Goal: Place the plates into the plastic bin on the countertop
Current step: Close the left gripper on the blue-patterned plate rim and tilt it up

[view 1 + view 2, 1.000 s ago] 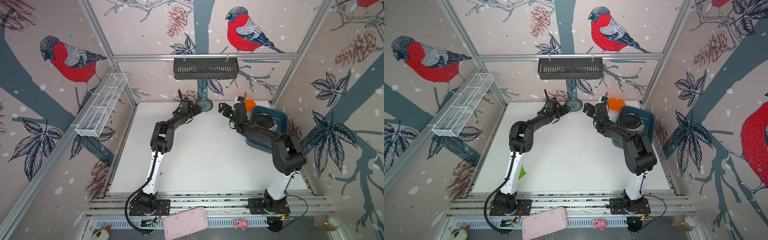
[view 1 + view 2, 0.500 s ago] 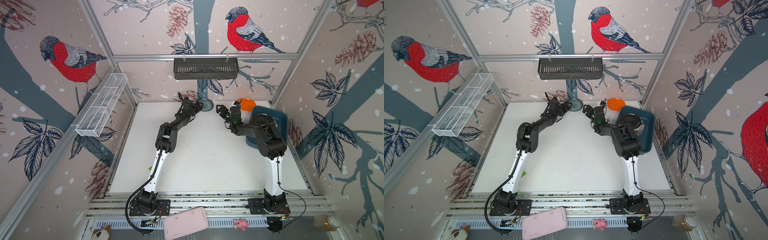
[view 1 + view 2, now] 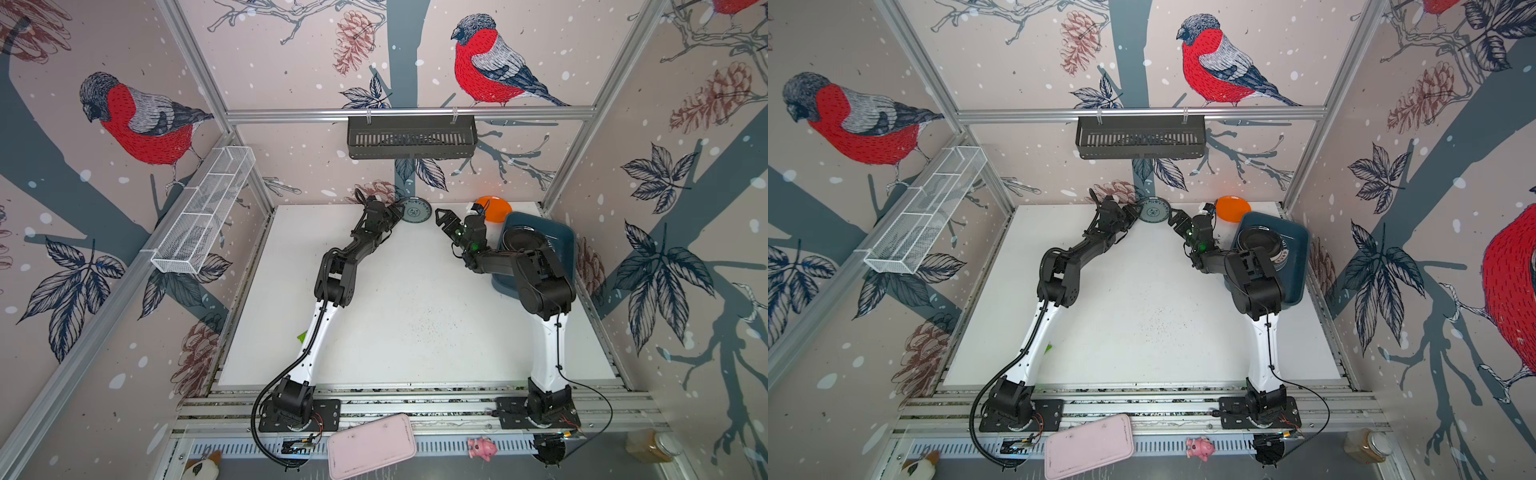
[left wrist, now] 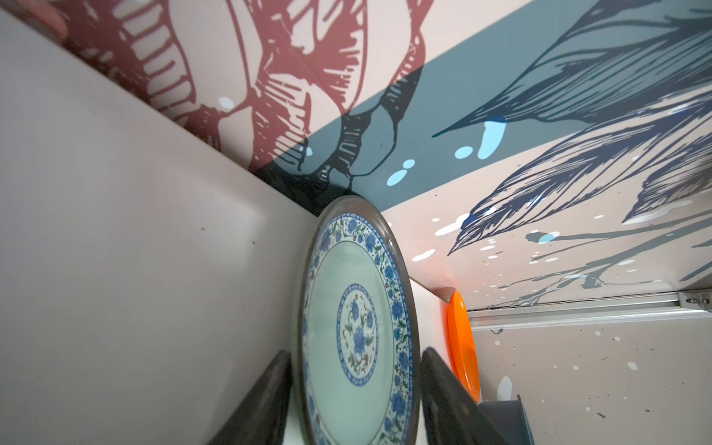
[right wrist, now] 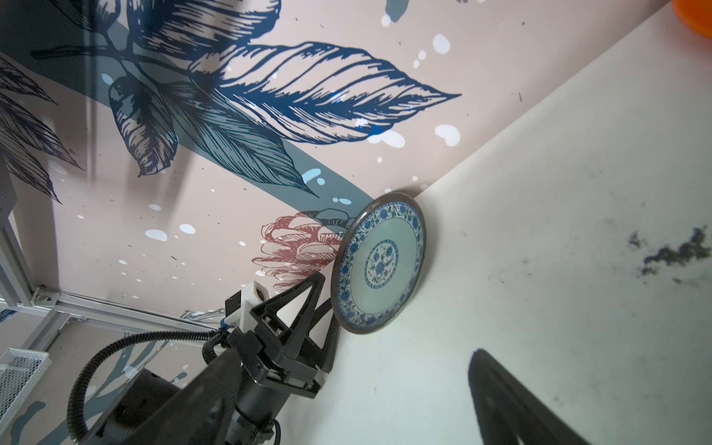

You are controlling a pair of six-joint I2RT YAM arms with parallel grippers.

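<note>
The left pincer (image 4: 356, 354) has one jaw on each side of the near rim of the blue-flowered teal plate (image 5: 381, 262), which reaches away from it to the back wall; whether they really press the rim I cannot tell. I think it should bite deeper and squeeze firmly before lifting, because the thin rim can slip. The right pincer (image 3: 441, 219), jaws apart and empty, stands near the plate, the teal plastic bin (image 3: 565, 249) behind it
</note>
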